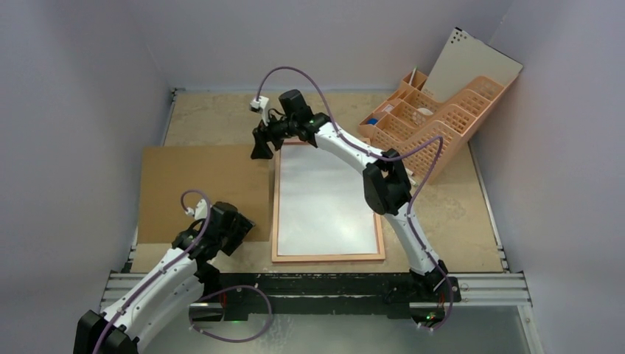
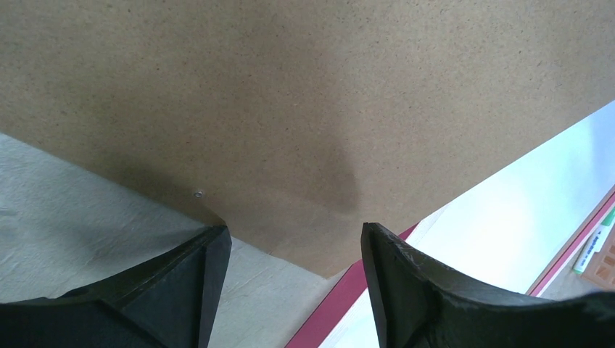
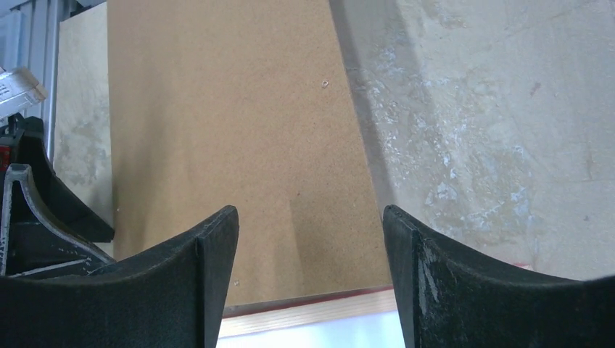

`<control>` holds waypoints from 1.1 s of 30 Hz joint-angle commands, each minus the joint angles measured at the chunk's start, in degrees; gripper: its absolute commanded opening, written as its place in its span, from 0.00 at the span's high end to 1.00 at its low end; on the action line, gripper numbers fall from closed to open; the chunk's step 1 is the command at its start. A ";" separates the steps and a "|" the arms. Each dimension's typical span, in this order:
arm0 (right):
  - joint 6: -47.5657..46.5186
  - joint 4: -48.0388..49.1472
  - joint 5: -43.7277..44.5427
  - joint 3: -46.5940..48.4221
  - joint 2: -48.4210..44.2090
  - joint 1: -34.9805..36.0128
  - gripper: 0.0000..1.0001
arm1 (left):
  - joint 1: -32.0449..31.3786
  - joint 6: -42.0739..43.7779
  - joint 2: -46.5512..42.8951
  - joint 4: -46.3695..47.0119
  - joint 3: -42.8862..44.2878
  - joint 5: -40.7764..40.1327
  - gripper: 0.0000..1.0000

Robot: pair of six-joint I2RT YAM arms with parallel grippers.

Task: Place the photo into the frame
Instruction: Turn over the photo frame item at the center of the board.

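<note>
On table [image 1: 457,214], photo [image 1: 328,195] white-side-up within frame [image 1: 328,257]; brown board [image 1: 199,192] beside; left hand [image 2: 294,243], right hand [image 3: 310,225] both apart, empty.

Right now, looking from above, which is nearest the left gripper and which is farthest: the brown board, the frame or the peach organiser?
From the left gripper:
1. brown board, its near corner right by the fingertips, on the left.
2. frame, just to the right, in the middle.
3. peach organiser, in the far right corner.
</note>
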 commanded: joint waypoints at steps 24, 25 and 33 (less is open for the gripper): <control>4.18 7.70 -8.18 -33.06 -16.49 -2.93 0.35 | 0.31 7.71 6.80 6.34 -1.89 2.69 0.31; 4.79 8.57 -8.22 -34.17 -16.95 -3.23 0.35 | 0.31 8.01 6.96 6.11 -1.63 2.25 0.31; 18.09 19.04 -4.21 -41.26 -19.07 -6.41 0.35 | 0.31 10.41 6.89 2.34 0.71 -1.83 0.31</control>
